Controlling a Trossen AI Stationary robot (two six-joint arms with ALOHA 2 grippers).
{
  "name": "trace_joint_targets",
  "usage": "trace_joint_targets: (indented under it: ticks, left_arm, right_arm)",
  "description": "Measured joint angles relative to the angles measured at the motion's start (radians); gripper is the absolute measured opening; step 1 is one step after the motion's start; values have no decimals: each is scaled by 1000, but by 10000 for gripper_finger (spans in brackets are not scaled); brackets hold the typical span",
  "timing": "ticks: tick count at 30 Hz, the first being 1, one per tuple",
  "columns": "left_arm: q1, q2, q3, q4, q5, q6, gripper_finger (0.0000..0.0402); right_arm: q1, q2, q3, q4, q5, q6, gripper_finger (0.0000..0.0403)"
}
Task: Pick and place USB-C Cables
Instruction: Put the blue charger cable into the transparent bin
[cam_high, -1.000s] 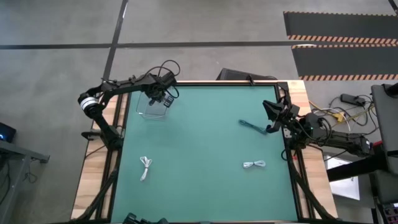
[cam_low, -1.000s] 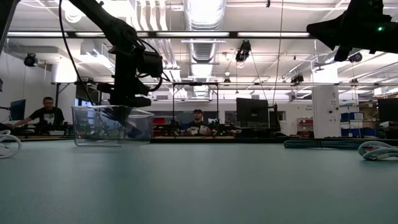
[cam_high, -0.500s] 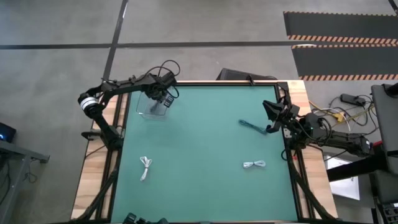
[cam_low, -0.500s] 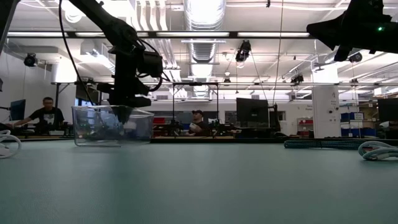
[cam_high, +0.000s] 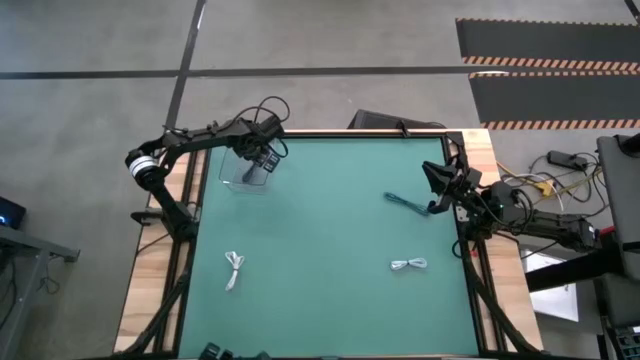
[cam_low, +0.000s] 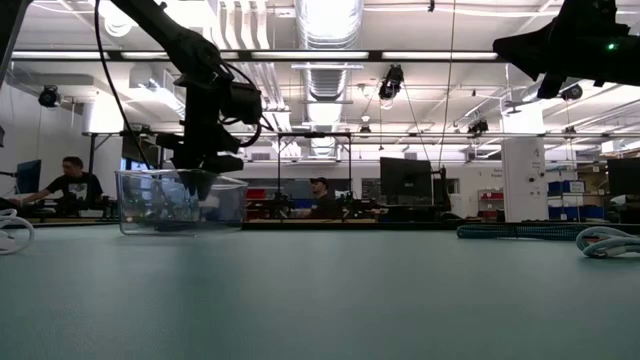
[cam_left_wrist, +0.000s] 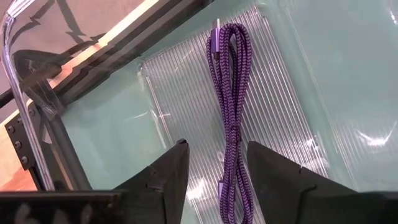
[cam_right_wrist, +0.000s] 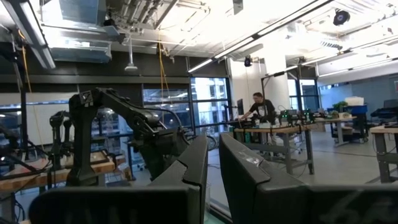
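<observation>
My left gripper (cam_high: 262, 160) hangs open over a clear plastic container (cam_high: 240, 175) at the table's far left. A purple braided USB-C cable (cam_left_wrist: 230, 106) lies stretched out in a long loop on the container's ribbed floor, below the gap between my fingers and free of them. A teal cable (cam_high: 405, 203) lies on the green mat near my right gripper (cam_high: 437, 185), which waits shut at the right edge. Two white cables (cam_high: 233, 268) (cam_high: 409, 265) lie nearer the front.
The container (cam_low: 180, 200) stands close to the mat's far left corner, its walls around my left fingers. The mat's middle (cam_high: 330, 230) is bare. In the low view the teal cable (cam_low: 510, 230) and a white cable (cam_low: 605, 240) lie at the right. People sit at desks beyond the table.
My left gripper has opened while staying in place over the container.
</observation>
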Motion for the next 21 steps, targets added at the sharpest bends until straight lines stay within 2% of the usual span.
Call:
trace_joint_targets:
  ticks: [9, 21]
  left_arm:
    - [-86, -82, 0, -1, 0, 55, 147]
    - [-353, -325, -10, 71, -23, 120, 147]
  right_arm:
    - [0, 0, 0, -4, 1, -9, 31]
    - [0, 1, 0, -65, 6, -9, 31]
